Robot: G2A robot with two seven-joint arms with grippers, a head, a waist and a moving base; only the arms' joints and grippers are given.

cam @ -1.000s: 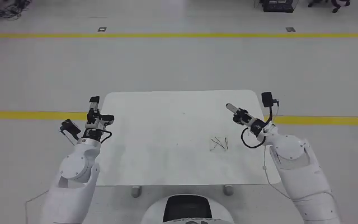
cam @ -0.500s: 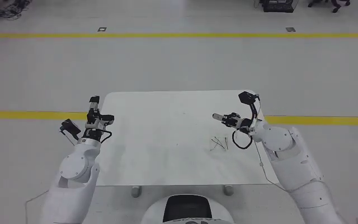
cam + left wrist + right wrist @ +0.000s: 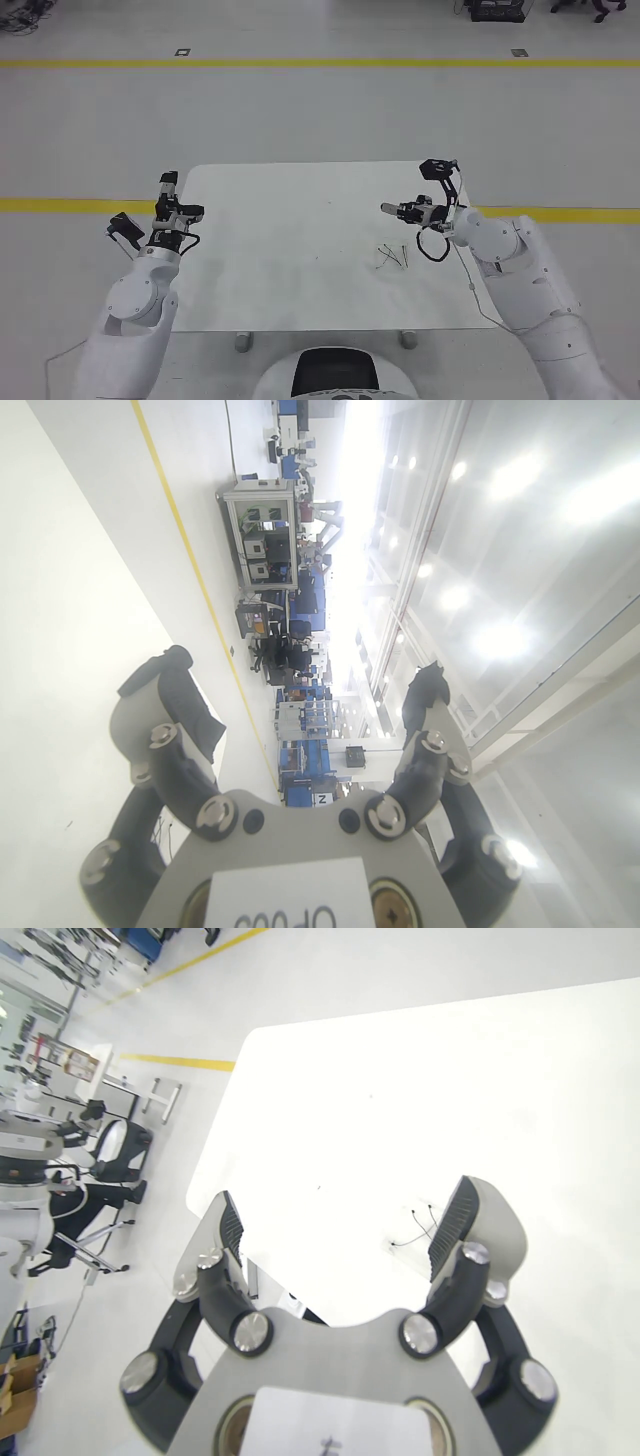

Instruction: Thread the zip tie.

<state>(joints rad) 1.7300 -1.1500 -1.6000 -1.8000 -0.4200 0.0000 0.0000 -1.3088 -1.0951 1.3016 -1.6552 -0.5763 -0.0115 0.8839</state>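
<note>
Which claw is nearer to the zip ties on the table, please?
The right claw, hovering open just beyond the zip ties; the left claw sits at the opposite edge of the table.

White-shelled arms (image 3: 520,270) carry looped black cables (image 3: 437,247); the left pincer (image 3: 300,680) and right pincer (image 3: 345,1208) have silver plates, round screws (image 3: 419,1331) and black links.

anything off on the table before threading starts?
Nothing stands out. The zip ties lie in a small crossed heap on the table, none over the edge. The right gripper hangs open near them; the left gripper is open at the table's opposite edge.
</note>
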